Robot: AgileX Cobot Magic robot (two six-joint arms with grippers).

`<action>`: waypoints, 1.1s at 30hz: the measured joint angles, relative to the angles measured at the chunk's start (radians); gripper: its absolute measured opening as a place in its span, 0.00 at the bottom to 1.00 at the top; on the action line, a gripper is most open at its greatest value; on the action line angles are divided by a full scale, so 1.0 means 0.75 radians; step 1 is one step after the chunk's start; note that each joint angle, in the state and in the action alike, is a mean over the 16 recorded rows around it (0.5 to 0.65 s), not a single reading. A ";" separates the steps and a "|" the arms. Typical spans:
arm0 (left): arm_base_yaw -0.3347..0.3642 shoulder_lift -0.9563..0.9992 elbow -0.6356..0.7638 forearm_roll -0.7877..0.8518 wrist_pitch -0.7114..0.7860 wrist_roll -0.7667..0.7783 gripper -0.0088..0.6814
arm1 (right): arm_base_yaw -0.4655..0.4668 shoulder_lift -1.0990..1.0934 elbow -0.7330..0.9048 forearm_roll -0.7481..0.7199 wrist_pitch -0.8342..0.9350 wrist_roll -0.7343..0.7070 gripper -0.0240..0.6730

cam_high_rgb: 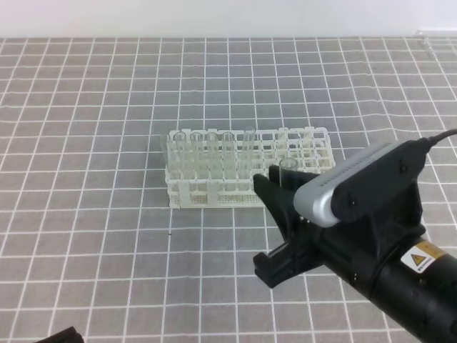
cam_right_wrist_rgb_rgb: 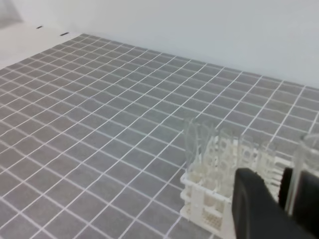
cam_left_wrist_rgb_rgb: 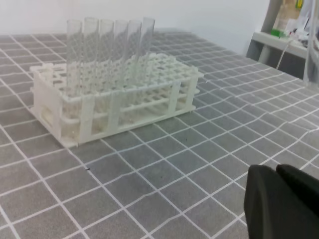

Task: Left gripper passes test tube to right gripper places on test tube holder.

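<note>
The white test tube holder (cam_high_rgb: 214,198) stands mid-table, with several clear tubes (cam_high_rgb: 211,146) upright in its left half. It also shows in the left wrist view (cam_left_wrist_rgb_rgb: 50,94) and in the right wrist view (cam_right_wrist_rgb_rgb: 199,196). My right gripper (cam_high_rgb: 275,214) hangs just in front of the holder's right end, shut on an upright test tube (cam_high_rgb: 288,168). In the right wrist view that test tube (cam_right_wrist_rgb_rgb: 301,164) sits between the black fingers (cam_right_wrist_rgb_rgb: 251,206). My left gripper (cam_left_wrist_rgb_rgb: 279,199) is low at the near left, its jaws shut and empty; the exterior view shows only a black tip (cam_high_rgb: 63,335).
The table is a grey mat with a white grid. A white wall runs behind it. A small clear object (cam_high_rgb: 427,39) lies at the far right edge. A shelf with clutter (cam_left_wrist_rgb_rgb: 281,35) stands beyond the table's end.
</note>
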 joint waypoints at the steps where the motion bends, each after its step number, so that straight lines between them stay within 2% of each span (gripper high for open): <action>1: 0.000 0.001 0.003 0.000 0.010 0.000 0.01 | 0.000 0.000 0.000 0.001 -0.003 0.000 0.16; 24: 0.000 -0.001 0.000 0.002 0.065 0.003 0.01 | 0.000 0.000 0.017 -0.016 -0.008 -0.031 0.16; 28: 0.000 0.001 0.002 0.002 0.062 0.003 0.01 | -0.010 0.000 0.048 -0.099 -0.039 0.041 0.16; 33: 0.000 0.002 0.005 0.003 0.058 0.004 0.01 | -0.066 0.000 0.094 -0.307 -0.083 0.237 0.16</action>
